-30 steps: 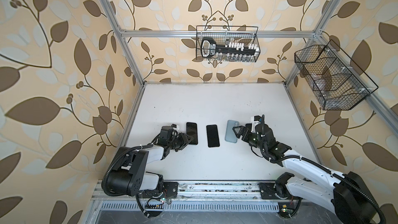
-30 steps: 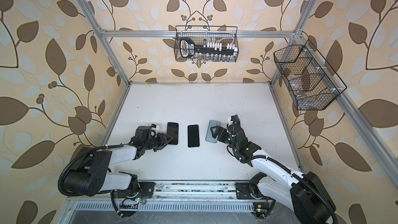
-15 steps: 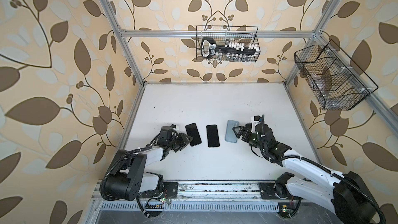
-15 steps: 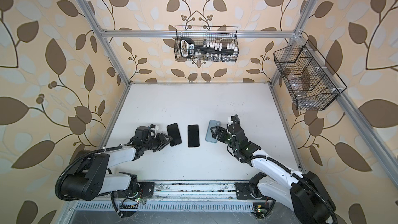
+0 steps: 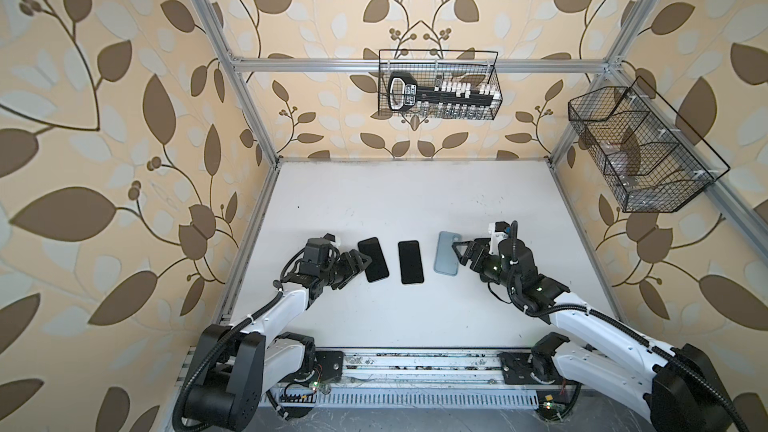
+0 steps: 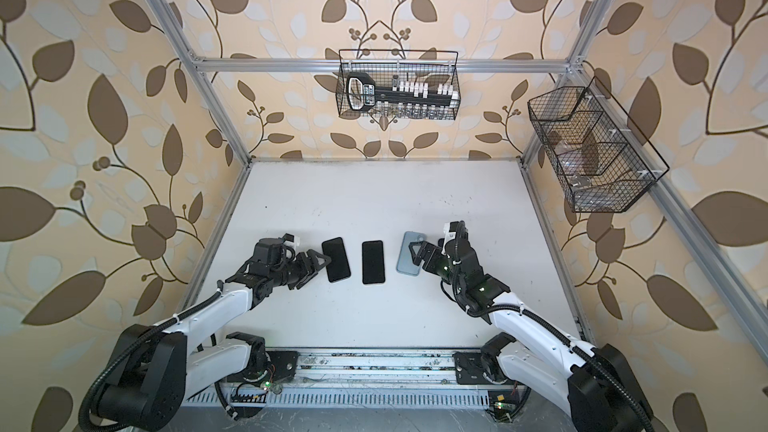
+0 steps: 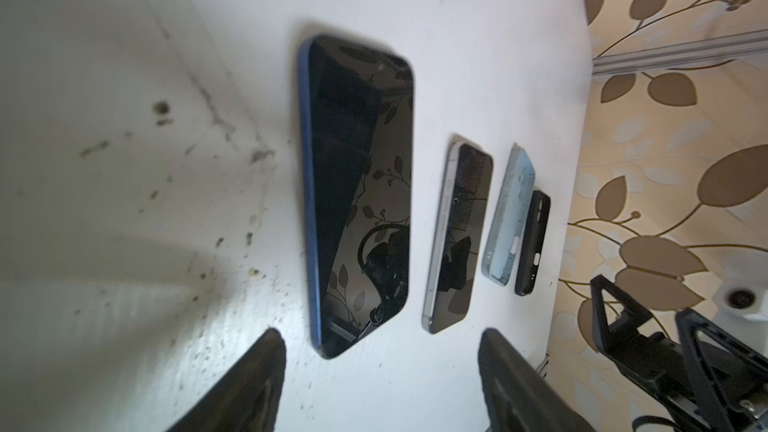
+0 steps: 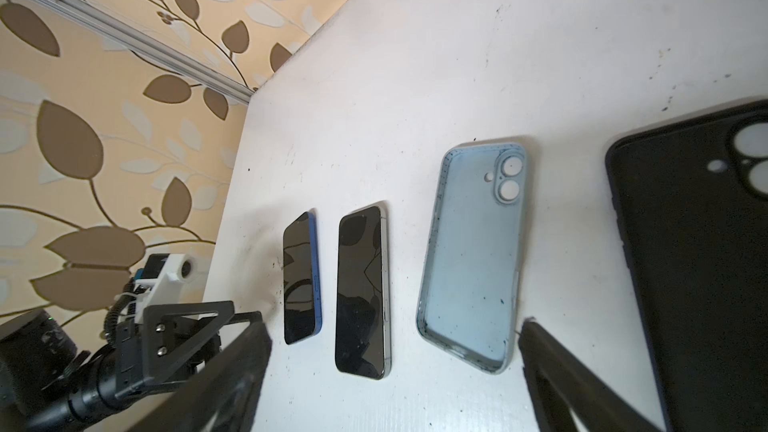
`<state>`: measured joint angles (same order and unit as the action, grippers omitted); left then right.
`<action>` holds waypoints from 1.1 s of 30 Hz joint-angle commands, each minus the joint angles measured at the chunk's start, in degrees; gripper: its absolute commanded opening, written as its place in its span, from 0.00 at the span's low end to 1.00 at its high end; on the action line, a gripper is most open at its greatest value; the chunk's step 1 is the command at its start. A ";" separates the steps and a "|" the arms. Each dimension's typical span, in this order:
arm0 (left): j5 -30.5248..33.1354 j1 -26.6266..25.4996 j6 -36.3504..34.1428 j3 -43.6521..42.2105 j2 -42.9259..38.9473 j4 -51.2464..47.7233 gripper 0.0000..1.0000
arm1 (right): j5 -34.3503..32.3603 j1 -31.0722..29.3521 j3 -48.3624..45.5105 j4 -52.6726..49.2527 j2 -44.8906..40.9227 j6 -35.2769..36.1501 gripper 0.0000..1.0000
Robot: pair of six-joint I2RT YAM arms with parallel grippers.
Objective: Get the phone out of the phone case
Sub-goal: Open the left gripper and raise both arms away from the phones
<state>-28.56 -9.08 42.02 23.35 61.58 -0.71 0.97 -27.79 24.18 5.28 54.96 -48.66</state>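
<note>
My left gripper and right gripper both gape empty, the blue-edged phone lies bare on the worktop beside the grey-edged phone, the empty light-blue case sits on that phone's other side, so I reckon it's out and next I lift clear without nudging anything.

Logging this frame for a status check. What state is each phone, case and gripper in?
Blue-edged phone: out of any case, flat, screen up and dark.
Grey phone: out of any case, flat, screen up and dark.
Light blue case: empty, open side up.
Black case: empty, lying flat.
Left gripper: open, holding nothing.
Right gripper: open, holding nothing.
</note>
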 commanded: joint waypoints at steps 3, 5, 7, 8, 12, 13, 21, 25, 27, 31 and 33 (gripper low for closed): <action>4.29 -0.59 -3.89 9.07 -4.13 -10.42 0.99 | 3.95 5.95 2.09 -4.57 -3.61 5.02 0.94; 6.34 -0.51 -5.95 13.26 -4.04 -14.22 0.99 | 5.11 8.31 3.19 -6.00 -4.71 6.86 0.94; 9.04 0.12 -9.46 18.95 -3.05 -20.26 0.99 | 7.03 10.64 4.45 -7.21 -5.30 8.81 0.95; 10.51 0.78 -11.23 22.17 -2.28 -23.23 0.99 | 8.14 11.97 5.16 -7.87 -5.34 9.65 0.95; 13.31 5.25 -15.31 32.25 0.99 -29.27 0.99 | 11.21 14.48 8.50 -10.29 -4.07 13.90 0.95; 14.28 6.27 -16.28 33.85 1.45 -29.67 0.99 | 11.46 14.63 9.11 -10.45 -3.77 14.77 0.95; 24.78 13.88 -23.68 36.10 2.36 -24.50 0.99 | 7.68 15.79 14.93 -14.38 -4.40 21.71 1.00; 13.88 22.17 -23.14 29.22 0.19 -12.16 0.99 | 5.03 15.98 16.83 -16.22 -4.38 23.99 1.00; 10.44 24.31 -26.37 25.95 0.03 -6.67 0.99 | 2.83 16.09 17.30 -17.20 -3.78 24.17 1.00; 13.94 24.89 -31.12 20.68 0.51 -2.06 0.99 | 1.38 16.63 17.21 -17.11 -3.10 26.54 1.00; 14.94 24.85 -32.40 16.92 1.05 1.76 0.99 | -1.24 16.68 16.93 -16.13 -3.38 28.69 1.00</action>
<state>-13.61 15.79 14.50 43.16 63.09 -7.64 3.84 -11.35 40.18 -10.57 51.57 -24.27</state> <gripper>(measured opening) 0.988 0.999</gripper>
